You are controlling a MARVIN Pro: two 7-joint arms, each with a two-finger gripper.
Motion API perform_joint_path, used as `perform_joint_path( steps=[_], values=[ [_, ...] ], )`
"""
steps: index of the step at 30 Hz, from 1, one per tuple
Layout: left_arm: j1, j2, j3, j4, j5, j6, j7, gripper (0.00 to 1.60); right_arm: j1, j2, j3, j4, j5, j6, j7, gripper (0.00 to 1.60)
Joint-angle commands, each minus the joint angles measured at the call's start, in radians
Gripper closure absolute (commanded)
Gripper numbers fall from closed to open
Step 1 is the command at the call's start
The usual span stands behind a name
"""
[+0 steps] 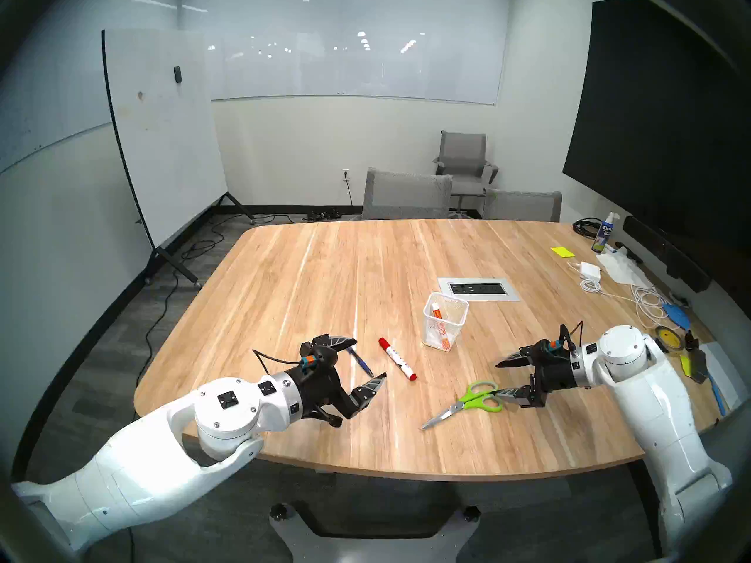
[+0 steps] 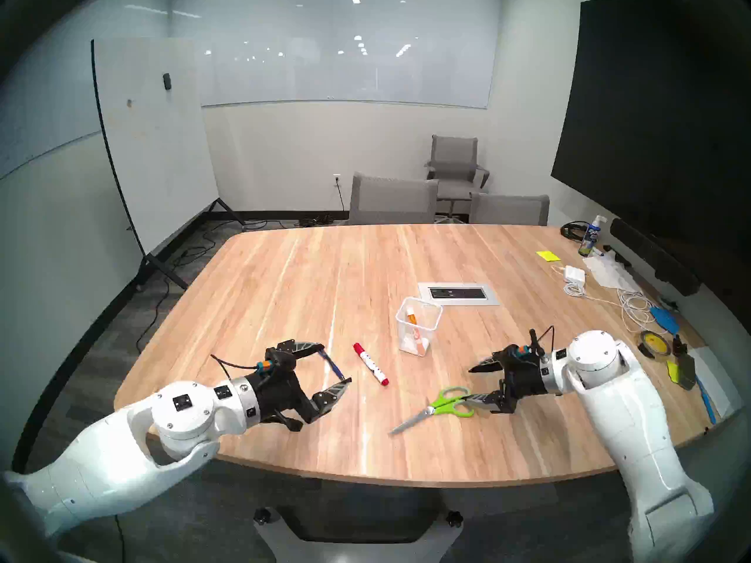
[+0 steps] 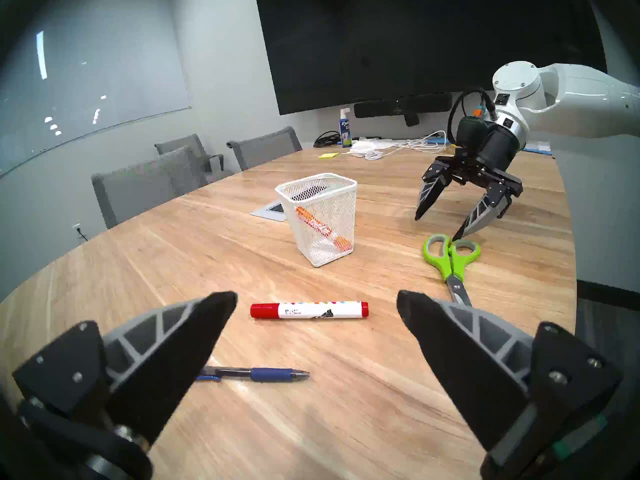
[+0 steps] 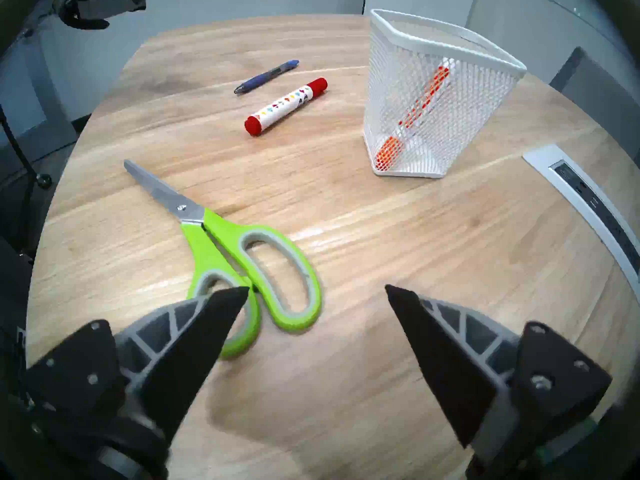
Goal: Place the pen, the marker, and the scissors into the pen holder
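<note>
The white mesh pen holder (image 1: 445, 322) stands mid-table with an orange-ended marker (image 1: 441, 326) leaning inside it. On the wood to its left lie a white marker with red ends (image 1: 397, 359) and a slim blue pen (image 1: 361, 361). My left gripper (image 1: 370, 358) hovers open over the pen; in the left wrist view the pen (image 3: 263, 374) lies between its fingers. The green-handled scissors (image 1: 467, 403) lie flat and closed near the front edge. My right gripper (image 1: 497, 378) is open and holds nothing, with one fingertip (image 4: 221, 316) over a handle loop.
A grey power outlet panel (image 1: 478, 288) is set into the table behind the holder. Cables with a charger (image 1: 589, 271), a spray bottle (image 1: 601, 233) and a tape roll (image 1: 668, 338) crowd the right side. Grey chairs (image 1: 406, 196) stand at the far edge.
</note>
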Motion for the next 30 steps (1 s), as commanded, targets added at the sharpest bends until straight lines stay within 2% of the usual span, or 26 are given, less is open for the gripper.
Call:
perform_joint_path(
  steps=[1, 2, 3, 5, 10, 22, 27, 30],
  values=[
    [-0.005, -0.001, -0.006, -0.021, 0.002, -0.008, 0.002, 0.0, 0.013, -0.004, 0.004, -0.011, -0.001, -0.001, -0.009, 0.32],
    [-0.005, -0.001, -0.006, -0.021, 0.002, -0.008, 0.002, 0.0, 0.012, -0.006, 0.004, -0.012, -0.003, 0.0, -0.013, 0.33],
    [-0.005, -0.001, -0.006, -0.021, 0.002, -0.008, 0.002, 0.0, 0.013, -0.007, 0.004, -0.013, -0.005, 0.001, -0.014, 0.55],
    [-0.005, -0.001, -0.006, -0.021, 0.002, -0.008, 0.002, 0.0, 0.013, -0.009, 0.003, -0.014, -0.008, 0.002, -0.016, 0.8],
    [-0.005, -0.001, -0.006, -0.021, 0.002, -0.008, 0.002, 0.0, 0.011, -0.012, 0.001, -0.018, -0.015, 0.005, -0.019, 0.7],
    [-0.005, -0.001, -0.006, -0.021, 0.002, -0.008, 0.002, 0.0, 0.002, -0.018, -0.003, -0.029, -0.036, 0.01, -0.026, 0.7],
    [-0.005, -0.001, -0.006, -0.021, 0.002, -0.008, 0.002, 0.0, 0.0, -0.021, -0.004, -0.031, -0.044, 0.01, -0.027, 0.59],
    [-0.005, -0.001, -0.006, -0.021, 0.002, -0.008, 0.002, 0.0, -0.002, -0.021, -0.004, -0.033, -0.047, 0.012, -0.027, 0.58]
  ],
)
